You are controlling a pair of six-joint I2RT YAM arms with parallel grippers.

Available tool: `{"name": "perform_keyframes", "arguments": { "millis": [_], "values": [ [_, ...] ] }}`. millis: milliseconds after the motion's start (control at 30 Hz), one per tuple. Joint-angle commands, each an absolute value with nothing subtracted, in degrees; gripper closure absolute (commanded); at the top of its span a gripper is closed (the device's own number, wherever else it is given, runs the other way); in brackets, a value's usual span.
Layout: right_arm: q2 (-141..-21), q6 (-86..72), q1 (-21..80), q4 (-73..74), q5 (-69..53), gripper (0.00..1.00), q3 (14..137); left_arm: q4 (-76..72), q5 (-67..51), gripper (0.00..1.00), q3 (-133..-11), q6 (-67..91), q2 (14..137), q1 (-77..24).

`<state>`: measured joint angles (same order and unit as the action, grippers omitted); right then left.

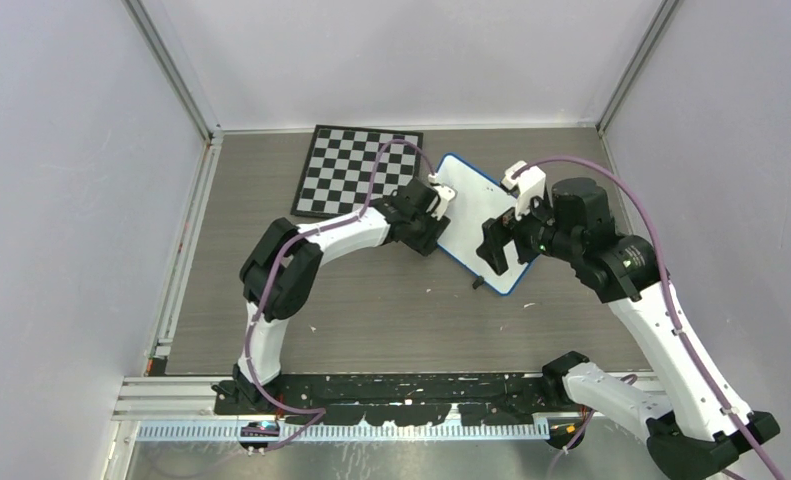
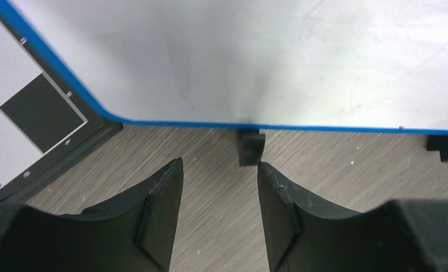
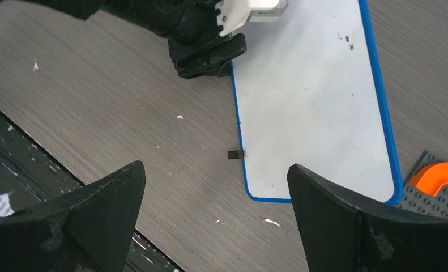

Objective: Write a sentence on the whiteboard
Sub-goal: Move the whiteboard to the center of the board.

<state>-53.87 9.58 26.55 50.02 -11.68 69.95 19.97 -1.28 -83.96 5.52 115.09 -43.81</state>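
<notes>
The whiteboard (image 1: 471,225) lies flat on the tabletop (image 1: 371,310), right of centre and turned askew. Its long sides run from far left to near right, with one corner pointing toward the arms' bases. Its left corner sits just beside the near right corner of the chessboard (image 1: 356,170). The white face carries faint smears and a few small dark specks, nothing readable. The left claw (image 2: 220,215) is half spread and holds nothing. It sits just off the board's near-left edge, in line with a small black foot (image 2: 250,146) under the blue rim. The right claw (image 3: 216,170) is spread wide and empty above the board's near right end, and it hides part of the board from above. An orange piece (image 3: 439,173) on a grey studded plate (image 3: 431,201) lies just beside the board's right corner.
</notes>
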Motion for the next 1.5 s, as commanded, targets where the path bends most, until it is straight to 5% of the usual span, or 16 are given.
{"name": "perform_keyframes", "arguments": {
  "millis": [0, 367, 533, 633, 800, 1467],
  "values": [
    [-53.10, 2.64, 23.19, 46.91, -13.58, 0.00, 69.77, 17.55, 1.37, 0.48, -88.28, 2.91, 118.51, -44.52],
    [-53.68, 3.16, 21.97, 46.26, -12.20, 0.00, 70.31, 15.09, -2.60, 0.53, -87.95, 1.78, 120.13, -45.24],
    [-54.00, 3.51, 21.97, 46.10, -11.90, 0.01, 70.05, 10.85, -3.42, 0.73, -85.19, 3.03, 119.18, -45.26],
    [-54.05, 3.58, 21.90, 46.14, -11.82, 0.00, 70.05, 9.18, -3.51, 0.76, -83.37, 3.47, 118.87, -45.29],
    [-54.14, 3.87, 21.93, 46.06, -10.86, 0.01, 69.88, 9.72, -1.29, 1.00, -80.64, 5.74, 116.30, -45.47],
    [-54.49, -3.67, 20.71, 42.54, 6.13, 0.01, 70.64, 22.38, 27.75, 1.00, -68.80, 30.27, 103.97, -54.84]
  ]
}}
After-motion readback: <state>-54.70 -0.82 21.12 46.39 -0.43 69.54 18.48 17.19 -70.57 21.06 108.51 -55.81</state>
